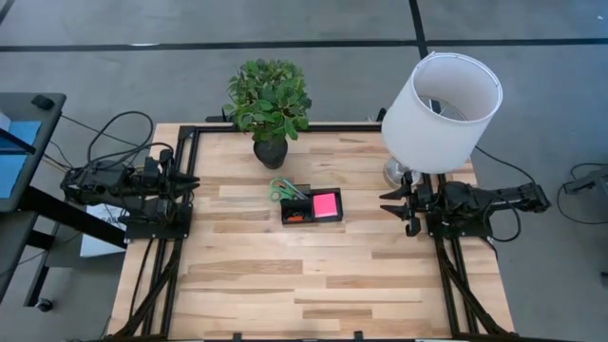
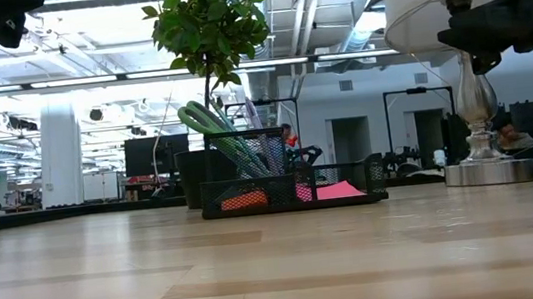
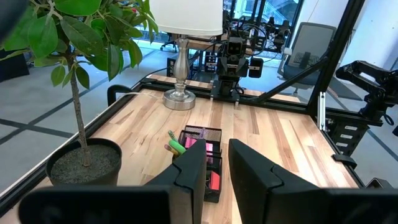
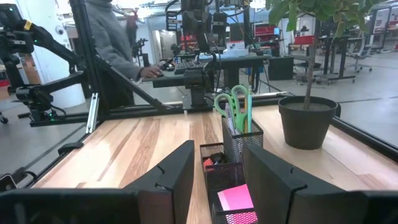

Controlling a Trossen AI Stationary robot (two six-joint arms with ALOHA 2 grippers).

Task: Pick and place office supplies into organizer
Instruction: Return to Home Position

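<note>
The black mesh organizer (image 1: 312, 207) stands at the table's middle. In it are the green-handled scissors (image 1: 282, 189) and pens, upright in its tall cup (image 4: 239, 135), a pink sticky-note pad (image 1: 326, 203) lying in a flat compartment, and small red and black bits (image 1: 294, 218). My left gripper (image 1: 195, 180) hovers at the table's left edge, open and empty. My right gripper (image 1: 389, 202) hovers at the right, open and empty. Both point toward the organizer from a distance.
A potted plant (image 1: 270, 104) stands just behind the organizer at the far edge. A white-shaded lamp (image 1: 439, 106) stands at the far right, beside my right arm. A person (image 4: 112, 50) stands beyond the table's left side. Bare wood lies toward the near edge.
</note>
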